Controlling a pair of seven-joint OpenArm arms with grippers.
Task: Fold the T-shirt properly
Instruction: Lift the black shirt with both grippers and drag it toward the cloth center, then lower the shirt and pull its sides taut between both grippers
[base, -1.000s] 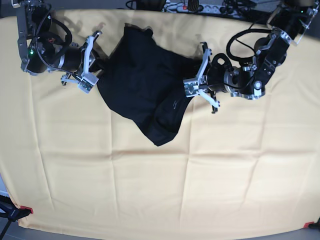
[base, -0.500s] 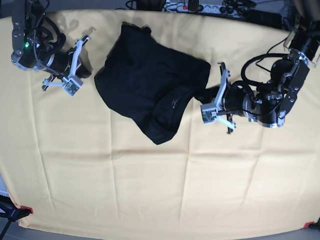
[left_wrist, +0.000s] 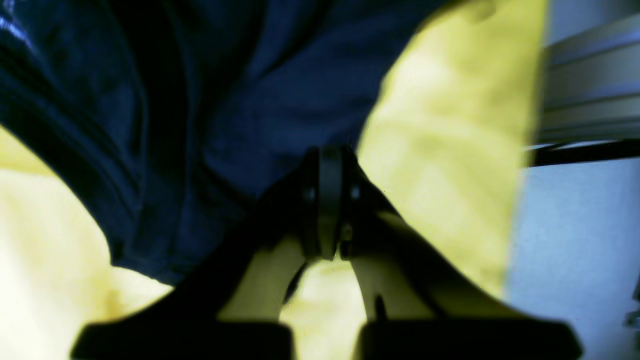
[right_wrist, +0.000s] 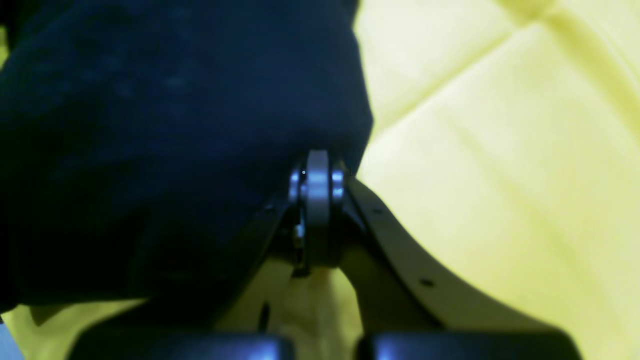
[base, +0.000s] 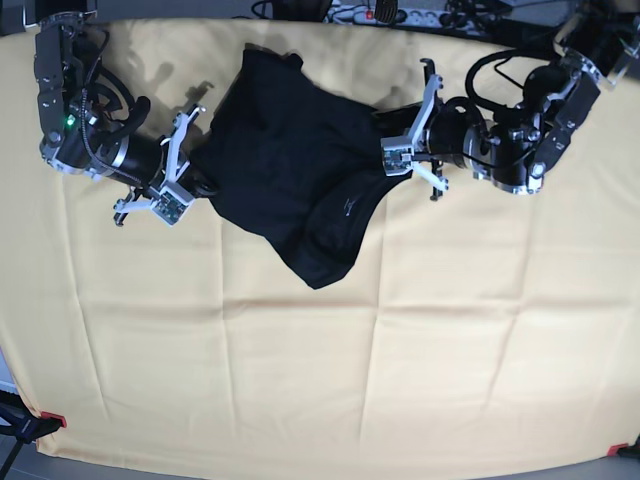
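Pale yellow cloth (base: 300, 380) covers the whole table, and the dark T-shirt (base: 290, 170) lies roughly folded on its far half. Left gripper (base: 398, 152) has its jaws pressed together at the shirt's edge, right gripper (base: 178, 178) likewise at the opposite edge.

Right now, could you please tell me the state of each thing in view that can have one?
T-shirt: roughly folded, not neatly, lying on the yellow cloth.
Left gripper: shut, at the shirt's edge; grip on fabric unclear.
Right gripper: shut, against the shirt's opposite edge; grip unclear.
Yellow cloth: spread flat, creased.
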